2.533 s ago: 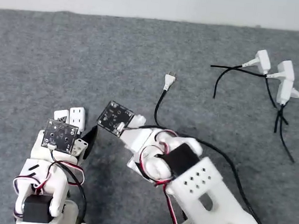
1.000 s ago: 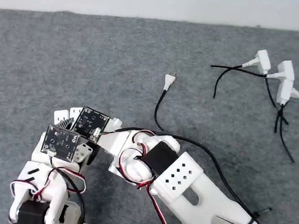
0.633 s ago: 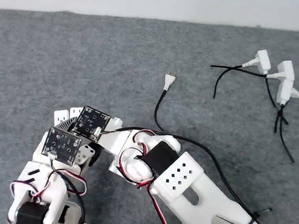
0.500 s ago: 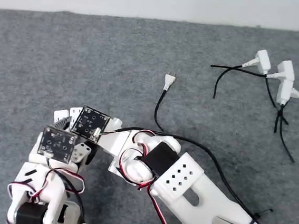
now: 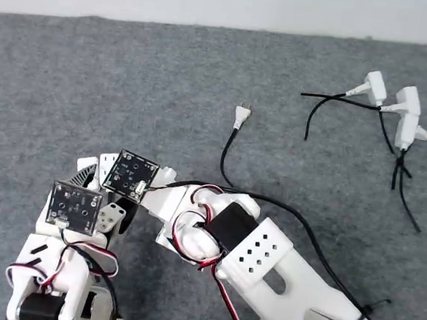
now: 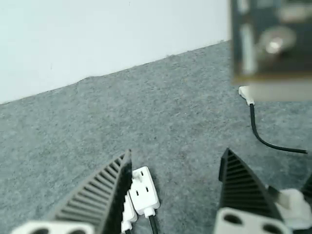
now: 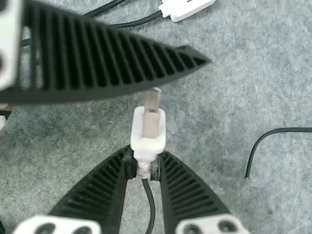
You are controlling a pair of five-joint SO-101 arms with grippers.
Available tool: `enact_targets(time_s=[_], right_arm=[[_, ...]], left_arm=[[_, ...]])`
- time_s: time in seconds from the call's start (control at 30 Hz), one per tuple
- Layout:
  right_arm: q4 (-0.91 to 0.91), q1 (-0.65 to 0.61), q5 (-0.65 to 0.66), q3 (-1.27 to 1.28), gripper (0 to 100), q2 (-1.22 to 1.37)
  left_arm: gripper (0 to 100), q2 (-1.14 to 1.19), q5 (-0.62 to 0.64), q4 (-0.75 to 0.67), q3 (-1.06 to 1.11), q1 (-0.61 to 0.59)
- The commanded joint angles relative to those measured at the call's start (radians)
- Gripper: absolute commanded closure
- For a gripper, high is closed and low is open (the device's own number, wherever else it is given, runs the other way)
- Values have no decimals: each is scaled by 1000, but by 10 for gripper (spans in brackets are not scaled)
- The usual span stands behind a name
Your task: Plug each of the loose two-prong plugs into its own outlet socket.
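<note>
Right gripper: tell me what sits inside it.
The right gripper is shut on a white two-prong plug, prongs pointing out. Its black cord runs back between the fingers, which cover the plug's rear end.

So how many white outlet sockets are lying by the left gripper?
2, side by side by the left gripper: one outlet socket in the open, a second outlet socket partly behind its finger. More may be hidden.

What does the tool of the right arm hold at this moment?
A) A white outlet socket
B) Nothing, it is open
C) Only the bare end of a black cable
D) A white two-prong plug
D: in the right wrist view the right tool is shut on the white plug, gripping its rear end, and the prongs point away from the tool.
</note>
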Motion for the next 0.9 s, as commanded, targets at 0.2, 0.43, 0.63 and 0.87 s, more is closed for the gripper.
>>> enact_targets(time_s=[0.2, 0.43, 0.63, 0.87], right_arm=[[-4, 12, -14, -66, 989, -41], [-5, 12, -14, -66, 989, -42], [-7, 12, -14, -66, 989, -42], [1, 12, -14, -66, 989, -42]], left_arm=[[710, -18, 12, 38, -87, 58], [710, -18, 12, 66, -114, 58], [710, -18, 9, 104, -134, 110], [710, -18, -17, 150, -130, 176]])
